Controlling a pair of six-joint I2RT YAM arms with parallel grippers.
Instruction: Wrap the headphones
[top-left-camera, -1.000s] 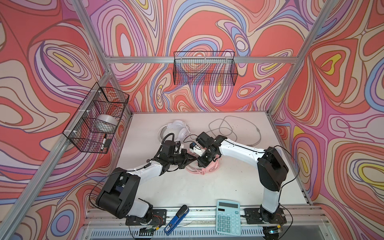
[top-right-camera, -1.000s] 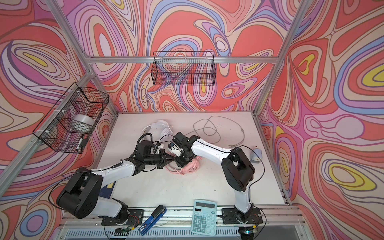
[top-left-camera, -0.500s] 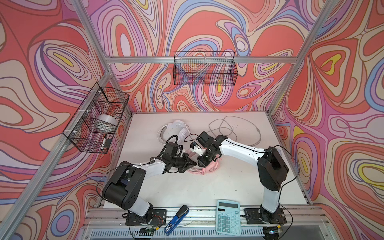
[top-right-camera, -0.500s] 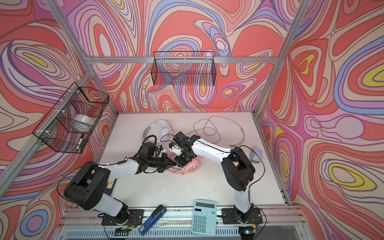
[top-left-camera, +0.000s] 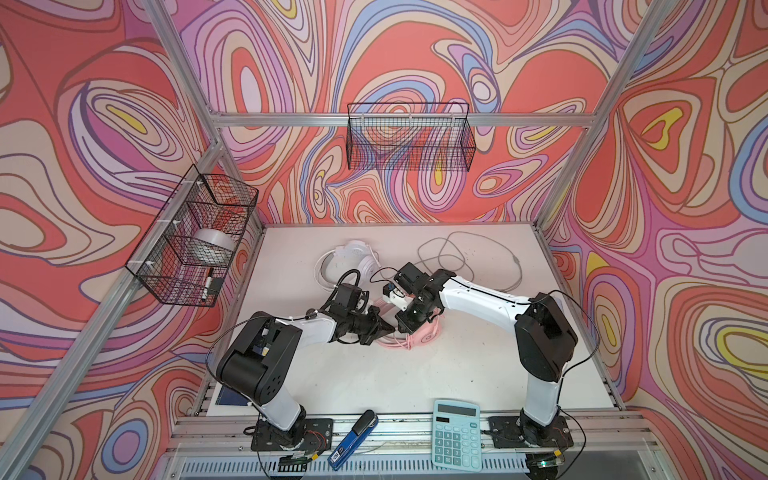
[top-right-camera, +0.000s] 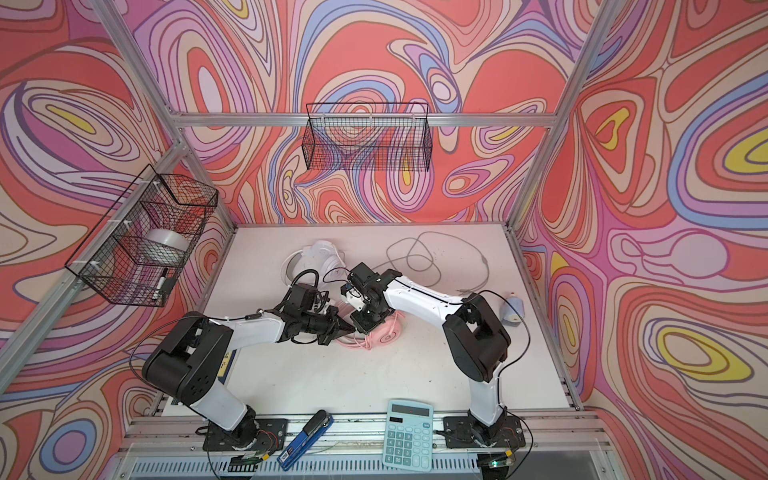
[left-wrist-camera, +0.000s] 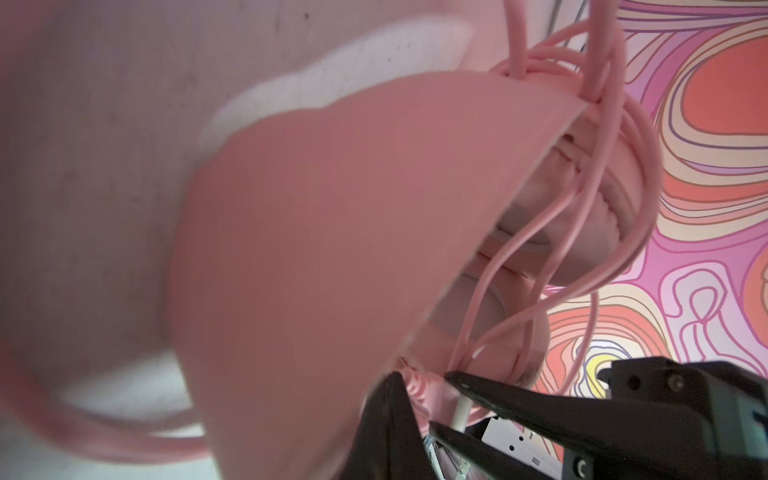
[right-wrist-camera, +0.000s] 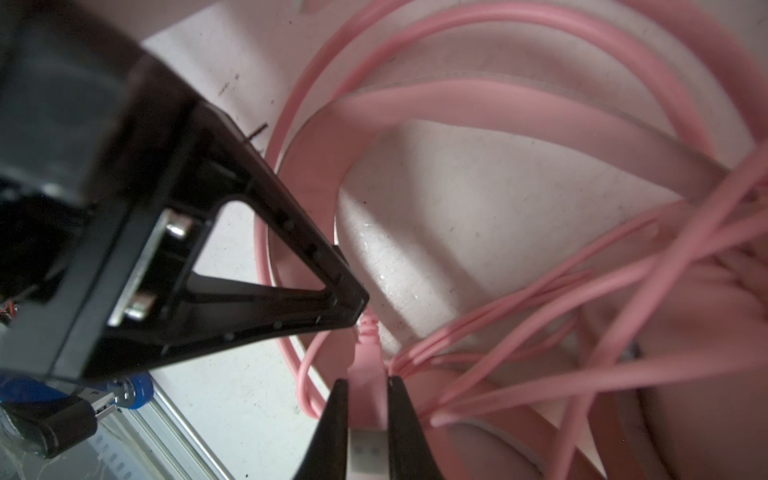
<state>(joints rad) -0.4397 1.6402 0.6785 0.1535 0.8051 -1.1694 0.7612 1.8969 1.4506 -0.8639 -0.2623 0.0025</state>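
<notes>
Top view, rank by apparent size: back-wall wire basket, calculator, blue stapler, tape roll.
1. back-wall wire basket: clearly largest, though it hangs on the far wall.
2. calculator
3. blue stapler and tape roll: these look alike, and the roll sits higher up, so they are not ranked.

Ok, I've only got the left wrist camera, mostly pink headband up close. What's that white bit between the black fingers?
Observer: That's the pale tip of the plug on the pink cord. The right wrist view shows the right claw shut on its pink body.
Operator: And my own side?
Observer: The left claw is shut, with nothing visible between its tips, just beside the plug's cord end.
Operator: Anything else left to wrap?
Observer: Yes. In both top views the white headphones sit at the back of the table, and their grey cord is sprawled loose, unwrapped.
</notes>
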